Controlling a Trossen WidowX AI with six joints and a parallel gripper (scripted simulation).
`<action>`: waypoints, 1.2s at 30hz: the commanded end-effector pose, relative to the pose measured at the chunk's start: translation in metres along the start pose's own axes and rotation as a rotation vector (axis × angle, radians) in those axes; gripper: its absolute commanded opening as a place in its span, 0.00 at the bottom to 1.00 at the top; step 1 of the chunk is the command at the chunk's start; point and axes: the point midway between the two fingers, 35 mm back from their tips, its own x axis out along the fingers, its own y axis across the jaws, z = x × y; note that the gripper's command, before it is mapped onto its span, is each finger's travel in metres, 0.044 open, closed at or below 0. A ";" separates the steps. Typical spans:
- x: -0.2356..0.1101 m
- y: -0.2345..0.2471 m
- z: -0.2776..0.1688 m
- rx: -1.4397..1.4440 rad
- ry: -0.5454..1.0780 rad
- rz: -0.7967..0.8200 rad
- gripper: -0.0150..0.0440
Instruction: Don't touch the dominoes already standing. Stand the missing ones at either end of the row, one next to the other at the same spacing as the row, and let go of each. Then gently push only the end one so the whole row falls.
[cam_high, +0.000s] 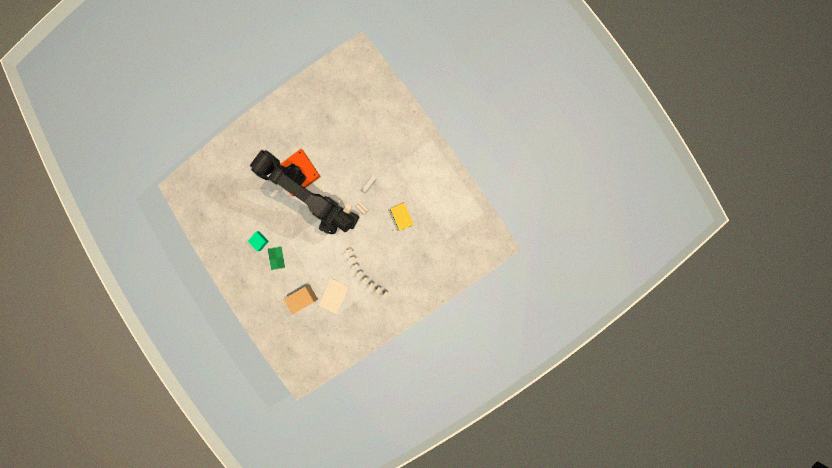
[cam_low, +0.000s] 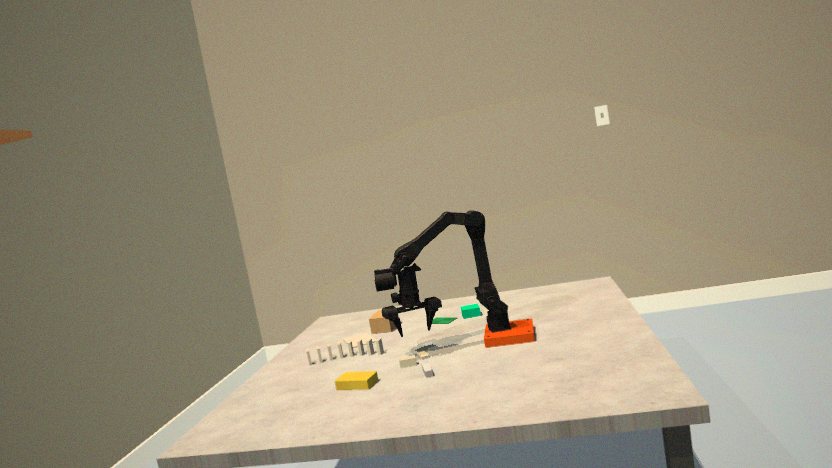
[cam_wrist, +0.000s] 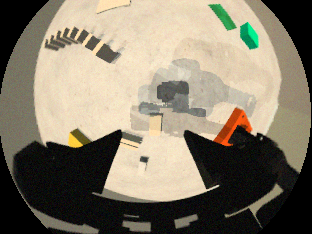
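Three views, listed in turn.

Top: row of standing dominoes (cam_high: 365, 272) — a gently curved line on the bench (cam_high: 453, 174), untouched. Loose dominoes lie flat, well apart from the row: one (cam_high: 368, 184) off toward the far side, another (cam_high: 361, 207) just beside the gripper (cam_high: 347, 221). A third pale piece seems to sit against the gripper's edge, though at this size it is hard to be sure. Yellow block (cam_high: 400, 215) lies near the loose pieces.

Exterior: gripper (cam_low: 416, 317) points down above the loose dominoes (cam_low: 417, 360), jaws spread wide with nothing between them, clear of the bench surface. Row (cam_low: 346, 349) stands to the side, orange base (cam_low: 509, 334) behind.

Wrist: a flat domino (cam_wrist: 155, 125) lies ahead of the dark fingers, roughly centred on the gap; row (cam_wrist: 83, 43) further off.

Step in hand, by judgement: fetching a missing domino — none of the loose ones visible here is yet picked up. Next move calls for descending squarely over one flat piece, jaws aligned across its narrow width, then closing without nudging its neighbour.
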 end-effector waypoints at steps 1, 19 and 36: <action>0.036 -0.006 -0.002 -0.005 0.010 -0.028 1.00; 0.072 -0.006 -0.002 -0.005 0.010 -0.028 1.00; 0.073 -0.006 -0.002 -0.005 0.010 -0.028 0.56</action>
